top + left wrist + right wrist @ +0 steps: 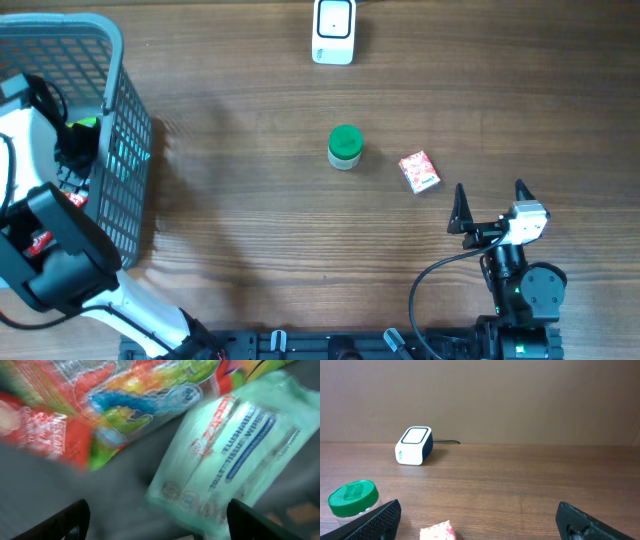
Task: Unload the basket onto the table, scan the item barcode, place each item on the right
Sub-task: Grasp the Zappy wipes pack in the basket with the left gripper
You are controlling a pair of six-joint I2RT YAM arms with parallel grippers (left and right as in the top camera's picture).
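Left gripper [157, 506] down in the basket [128, 120], fingers spread wide, nothing held.

A pale green wipes pack [230, 455] lies just ahead of the fingers, tilted, with a bright snack bag [115, 400] touching its far left corner. The wipes pack is the likely item to scan. The scanner [333, 30] sits far centre, well apart from the basket. Right gripper [491, 204] waits wide and empty at near right, beside a small red packet [419, 171] and a green-lidded jar [345, 146]. Risks: slick film may slide from the pads; the fingers may pinch the snack bag too; the soft pack may sag and hide its barcode; the basket wall may snag the lift.
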